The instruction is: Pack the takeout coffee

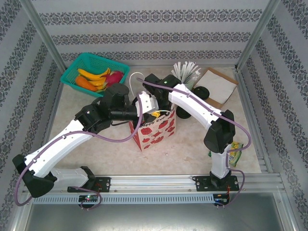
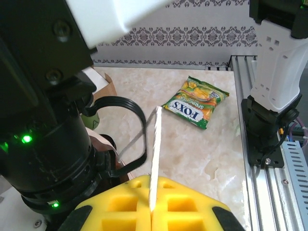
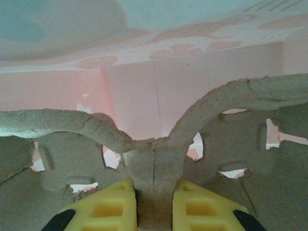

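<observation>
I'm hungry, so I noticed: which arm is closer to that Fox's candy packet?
Right. The right arm's base stands beside the candy packet; the left arm is across the table, its fingers pinching the paper bag's handle.

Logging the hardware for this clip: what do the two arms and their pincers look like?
Both the left arm and right arm have white shells with black joints and black bases, each trailed by a purple cable. The left pincer and right pincer have yellow fingers with square recesses.

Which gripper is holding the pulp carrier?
The right gripper, shut on the carrier at its centre rib inside the bag; the left gripper pinches only that bag's thin white handle.
</observation>
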Robot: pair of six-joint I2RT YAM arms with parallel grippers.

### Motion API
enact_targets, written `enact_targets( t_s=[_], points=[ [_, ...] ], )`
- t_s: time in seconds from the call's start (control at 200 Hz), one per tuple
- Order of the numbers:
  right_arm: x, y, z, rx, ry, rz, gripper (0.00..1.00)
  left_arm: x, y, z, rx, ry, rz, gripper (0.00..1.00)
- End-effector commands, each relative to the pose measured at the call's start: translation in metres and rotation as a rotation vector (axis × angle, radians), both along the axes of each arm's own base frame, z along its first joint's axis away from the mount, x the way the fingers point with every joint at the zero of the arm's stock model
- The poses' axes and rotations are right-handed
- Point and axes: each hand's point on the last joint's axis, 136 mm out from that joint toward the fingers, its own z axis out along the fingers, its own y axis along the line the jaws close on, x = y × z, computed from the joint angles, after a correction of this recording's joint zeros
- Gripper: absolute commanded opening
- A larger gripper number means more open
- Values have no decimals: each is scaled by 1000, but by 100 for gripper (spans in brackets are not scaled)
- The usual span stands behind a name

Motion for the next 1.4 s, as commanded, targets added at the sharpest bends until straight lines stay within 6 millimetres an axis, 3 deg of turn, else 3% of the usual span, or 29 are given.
enact_targets(
  t_s=[0.0,0.315,0.46,0.495,0.54,0.629,0.829,0.934,1.029,1.109,1.279,1.394],
  points=[
    [2,-6,-10,-56,-36,-20,0,-15,1,20,-56,-20,-36,0],
    [-1,-8,-31,-62,-84,4,0,-13,3,15,-54,-11,-16,0],
    [-1,-5,-31,-33,-113,27,0,-4,7,13,-52,-16,44,17],
    [-2,-3,-31,-21,-120,34,0,-1,9,13,-53,-24,66,24],
    [-2,-3,-31,-9,-127,37,0,2,13,12,-55,-31,93,43],
    [-4,-2,-33,0,-130,40,0,9,23,13,-70,-26,142,51],
    [-5,1,-36,28,-140,48,0,38,63,25,-196,29,308,71],
    [-4,0,-38,24,-145,47,0,73,98,28,-297,78,508,84],
    [-3,3,-37,33,-150,46,0,106,131,15,-321,140,716,84],
    [-1,5,-34,48,-162,47,0,125,148,-3,-321,219,816,78],
    [0,8,-34,52,-164,59,0,147,144,-21,-336,384,808,63],
    [0,9,-36,51,-160,64,0,149,124,-18,-340,442,689,60]
  ],
)
